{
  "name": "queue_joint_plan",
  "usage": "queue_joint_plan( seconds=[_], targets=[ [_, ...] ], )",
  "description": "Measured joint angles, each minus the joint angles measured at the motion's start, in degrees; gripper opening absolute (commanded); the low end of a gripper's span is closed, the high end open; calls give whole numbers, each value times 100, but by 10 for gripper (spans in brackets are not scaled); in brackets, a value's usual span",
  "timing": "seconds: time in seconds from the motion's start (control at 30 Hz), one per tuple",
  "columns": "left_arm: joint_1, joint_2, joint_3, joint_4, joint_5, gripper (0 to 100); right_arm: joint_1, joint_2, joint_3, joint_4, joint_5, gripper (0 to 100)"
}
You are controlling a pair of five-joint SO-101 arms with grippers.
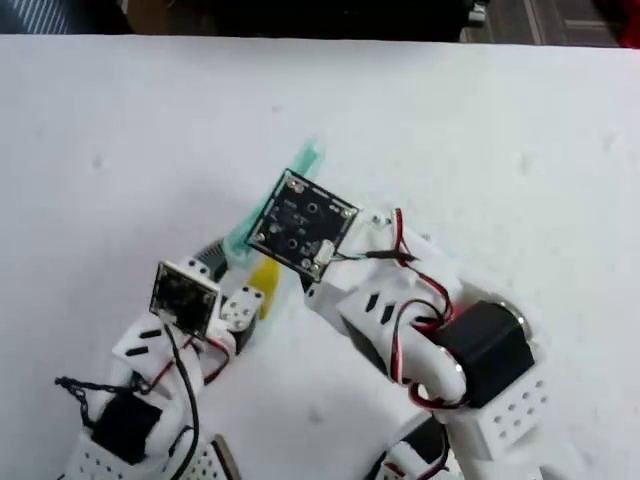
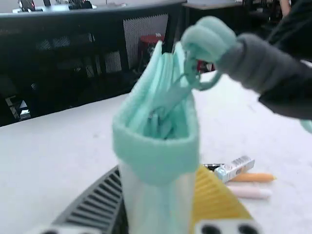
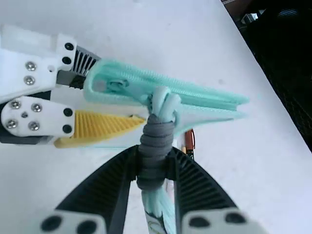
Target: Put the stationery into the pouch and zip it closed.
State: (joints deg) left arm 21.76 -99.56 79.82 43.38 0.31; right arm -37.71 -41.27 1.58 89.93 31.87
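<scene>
A mint-green pouch (image 2: 156,146) stands on edge, its end clamped between the grey and yellow fingers of my left gripper (image 2: 156,200). In the high view the pouch (image 1: 303,160) pokes out beyond a wrist camera board. My right gripper (image 3: 153,157) is shut on the grey cord zipper pull (image 3: 155,139), which hangs from the pouch (image 3: 195,95) along its top edge. Loose stationery lies on the table beside the pouch: a small white tube (image 2: 235,167), an orange pen (image 2: 256,178) and a pale pink stick (image 2: 249,192).
The white table (image 1: 150,130) stretches wide to the left and back. Both arm bodies crowd the front middle; the right arm's black motor (image 1: 487,350) sits at front right. Dark furniture lies beyond the table's far edge.
</scene>
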Motion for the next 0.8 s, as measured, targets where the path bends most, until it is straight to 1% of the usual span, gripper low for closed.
queue_joint_plan(
  seconds=[0.07, 0.13, 0.37, 0.43, 0.53, 0.57, 0.63, 0.8],
  targets=[
    [0, 9, -114, 475, 9, 249, 0, 35, 0, -53, -35, 17],
    [9, 26, -114, 756, 18, 249, 0, 53, 0, -167, -176, 17],
    [9, 18, -114, 853, 18, 245, 0, 53, 0, -448, -255, 17],
    [9, 18, -114, 853, 18, 199, 0, 53, 0, -466, -255, 17],
    [9, 18, -114, 853, 18, 41, 0, 53, 0, -484, -255, 17],
    [9, 18, -114, 853, 18, 8, 0, 53, 0, -484, -255, 17],
    [9, 18, -114, 853, 18, 58, 0, 53, 0, -484, -255, 17],
    [18, 18, -114, 844, 26, 63, 0, 62, 237, -923, -264, 17]
  ],
)
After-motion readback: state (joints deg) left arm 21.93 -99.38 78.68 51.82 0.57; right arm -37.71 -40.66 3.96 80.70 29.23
